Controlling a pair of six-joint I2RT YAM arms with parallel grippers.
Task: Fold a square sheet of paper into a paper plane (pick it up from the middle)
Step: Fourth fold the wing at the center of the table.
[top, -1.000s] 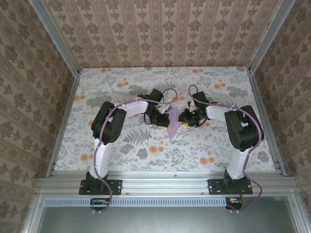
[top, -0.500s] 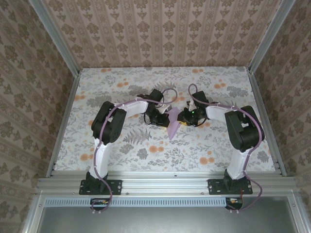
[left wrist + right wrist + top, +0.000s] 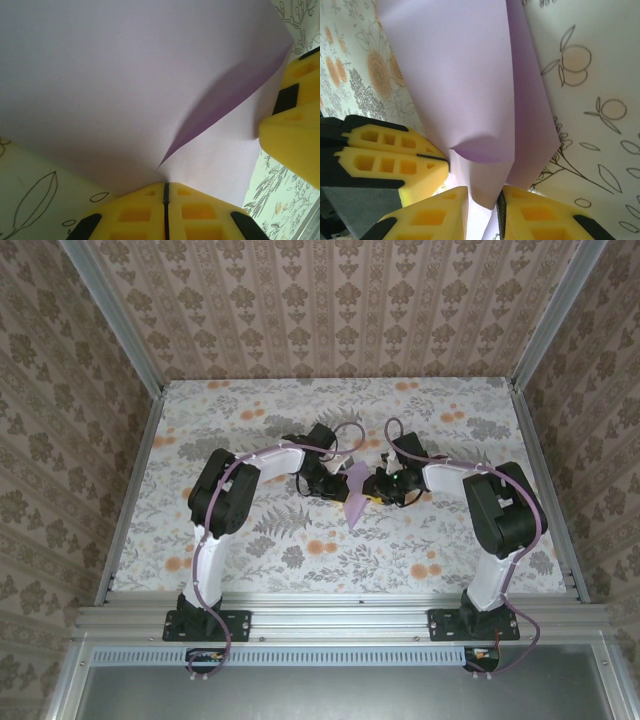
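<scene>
From above, the paper [image 3: 356,490] is a pale lilac, narrow wedge tapering to a point at its near end, lying on the matte floral table [image 3: 250,410] at mid-table between the two black arm ends; the left gripper [image 3: 335,480] meets its left edge and the right gripper [image 3: 378,486] its right edge. In the left wrist view the paper [image 3: 125,75] is smooth and thin, with a darker purple flap curling up from a crease; the left gripper [image 3: 166,186] has its yellow honeycombed pads pressed together on the sheet's near edge – clenched on it – and the right gripper's fingers [image 3: 292,135] touch the sheet's right side. In the right wrist view the paper [image 3: 470,75] stands in long folded layers with a small dent, and the right gripper [image 3: 484,200] has its pads a little apart with the layers between them – whether they pinch, I cannot tell.
</scene>
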